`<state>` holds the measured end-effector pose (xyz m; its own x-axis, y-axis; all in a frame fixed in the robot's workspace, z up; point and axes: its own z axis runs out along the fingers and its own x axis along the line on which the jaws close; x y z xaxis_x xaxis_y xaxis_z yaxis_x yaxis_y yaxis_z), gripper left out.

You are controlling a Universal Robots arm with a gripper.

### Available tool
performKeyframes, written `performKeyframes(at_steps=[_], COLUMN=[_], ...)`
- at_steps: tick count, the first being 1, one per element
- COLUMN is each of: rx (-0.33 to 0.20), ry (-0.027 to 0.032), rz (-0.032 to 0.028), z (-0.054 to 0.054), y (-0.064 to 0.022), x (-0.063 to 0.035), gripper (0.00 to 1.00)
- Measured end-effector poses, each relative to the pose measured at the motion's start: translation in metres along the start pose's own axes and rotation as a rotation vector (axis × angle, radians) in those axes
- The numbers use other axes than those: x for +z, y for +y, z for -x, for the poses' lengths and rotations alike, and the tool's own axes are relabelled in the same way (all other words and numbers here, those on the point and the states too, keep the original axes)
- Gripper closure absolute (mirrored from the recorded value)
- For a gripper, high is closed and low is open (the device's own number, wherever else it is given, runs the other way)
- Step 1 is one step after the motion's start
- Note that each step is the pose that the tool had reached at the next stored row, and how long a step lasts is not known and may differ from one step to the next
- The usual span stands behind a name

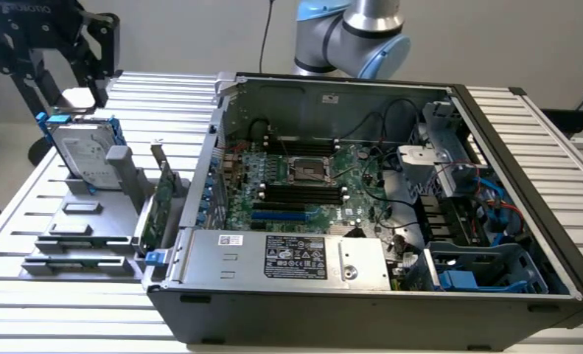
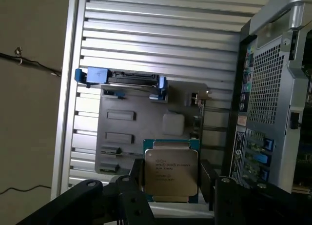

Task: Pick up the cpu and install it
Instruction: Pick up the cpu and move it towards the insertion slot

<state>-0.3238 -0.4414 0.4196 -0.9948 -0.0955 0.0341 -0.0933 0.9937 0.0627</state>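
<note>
The cpu (image 2: 170, 171) sits in my hand (image 2: 171, 182), pinched by two opposite edges between the black fingers (image 2: 138, 181). Its other two edges are free, and there is open air between it and the grey parts holder (image 2: 141, 132) under it. The top is a dull silver metal plate, square, on a thin green rim. It carries a few lines of small print that I cannot read.

In the exterior view I hang at the exterior view's left, above the hard drive (image 1: 79, 151). The drive stands on edge in the holder, silver with blue clips. At the right side in the holder an expansion card (image 1: 158, 206) stands upright.

To the exterior view's right, the open computer case (image 1: 370, 310) lies on the ribbed aluminium bench (image 1: 527, 118). Its steel walls rise around the green motherboard (image 1: 350, 210). The dark square socket (image 1: 309, 171) lies uncovered near the board's middle, with black memory slots close alongside. The power supply (image 1: 281, 258) bears a black label with white text too fine to read.
</note>
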Motion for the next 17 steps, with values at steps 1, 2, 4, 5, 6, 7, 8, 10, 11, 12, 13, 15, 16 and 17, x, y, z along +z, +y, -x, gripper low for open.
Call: performKeyframes(at_steps=[1, 2, 4, 5, 6, 7, 8, 10, 11, 12, 13, 15, 16, 17], rx=[0.000, 0.000, 0.000, 0.000, 0.000, 0.000, 0.000, 0.000, 0.000, 0.000, -0.001, -0.001, -0.001, -0.001], ry=[0.0002, 0.0004, 0.0002, 0.0001, -0.0001, -0.0001, -0.0002, -0.0004, -0.0004, -0.0005, -0.0005, -0.0005, -0.0006, -0.0006], rz=[0.0018, 0.0036, 0.0069, 0.0081, 0.0092, 0.0101, 0.0111, 0.0126, 0.0132, 0.0138, 0.0143, 0.0152, 0.0154, 0.0157], z=[0.004, 0.009, 0.018, 0.022, 0.027, 0.031, 0.036, 0.045, 0.050, 0.054, 0.059, 0.068, 0.072, 0.077], y=[-0.0003, -0.0006, -0.0015, -0.0019, -0.0023, -0.0027, -0.0031, -0.0040, -0.0044, -0.0048, -0.0053, -0.0061, -0.0065, -0.0068], x=[-0.0018, -0.0031, -0.0042, -0.0044, -0.0046, -0.0048, -0.0050, -0.0054, -0.0056, -0.0057, -0.0060, -0.0063, -0.0065, -0.0066], gripper=[0.45, 0.45, 0.45, 0.45, 0.45, 0.45, 0.45, 0.45, 0.45, 0.45, 0.45, 0.45, 0.45, 0.45])
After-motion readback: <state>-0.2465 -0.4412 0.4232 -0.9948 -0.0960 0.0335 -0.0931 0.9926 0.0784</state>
